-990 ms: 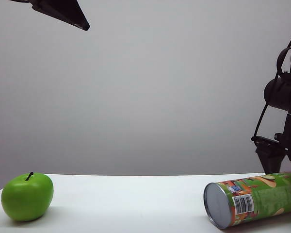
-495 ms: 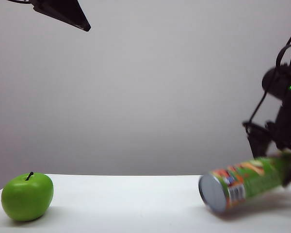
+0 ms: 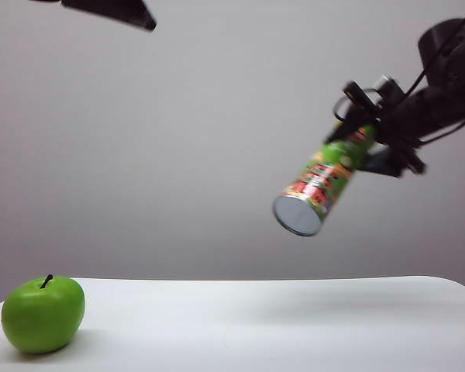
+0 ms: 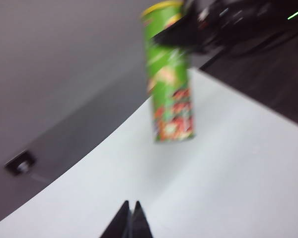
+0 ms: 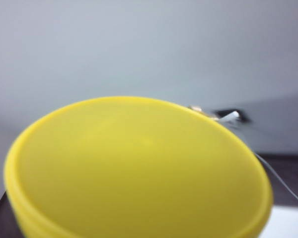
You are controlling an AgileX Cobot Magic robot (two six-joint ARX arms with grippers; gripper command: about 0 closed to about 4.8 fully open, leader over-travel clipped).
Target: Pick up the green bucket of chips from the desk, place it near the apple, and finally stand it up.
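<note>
Outside, the right claw (image 3: pixel 372 128) is seen clamped on the can (image 3: pixel 324 177), held tilted high above the white bench (image 3: pixel 256 325), silver base lowest; the glossy apple (image 3: pixel 43 314) sits far left. The left claw (image 3: pixel 112 9) is cut off above. From the left wrist, its tips (image 4: pixel 129 220) are pressed together; the can is blurred. From the right wrist, only the yellow lid (image 5: pixel 139 173) is shown.
</note>
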